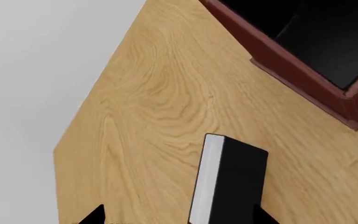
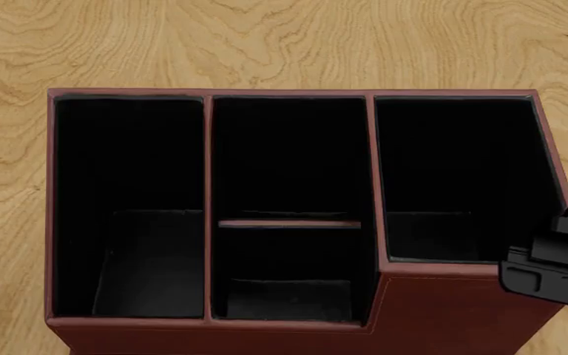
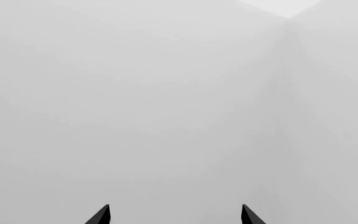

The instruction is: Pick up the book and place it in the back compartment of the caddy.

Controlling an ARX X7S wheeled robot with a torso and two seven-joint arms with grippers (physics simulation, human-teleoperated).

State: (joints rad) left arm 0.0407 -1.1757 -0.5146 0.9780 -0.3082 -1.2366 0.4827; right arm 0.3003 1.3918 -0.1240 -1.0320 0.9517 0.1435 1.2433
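The black book [image 1: 232, 182], white page block showing along one side, lies on the wooden table [image 1: 154, 93] in the left wrist view. My left gripper [image 1: 180, 217] is open, and the book's near end sits between its fingertips, close to one fingertip [image 1: 264, 215]. A corner of the red-brown caddy [image 1: 297, 70] lies beyond the book. In the head view the caddy [image 2: 442, 303] fills the frame, its black cells empty; only a corner of the book shows at the left edge there. My right gripper [image 3: 175, 216] is open with nothing between its fingertips, facing plain grey.
A short divider [image 2: 289, 222] splits the caddy's middle column into a back and a front cell, with long cells either side. The right arm's dark body [image 2: 560, 266] overlaps the caddy's right front corner. The table edge [image 1: 89, 100] runs near the book.
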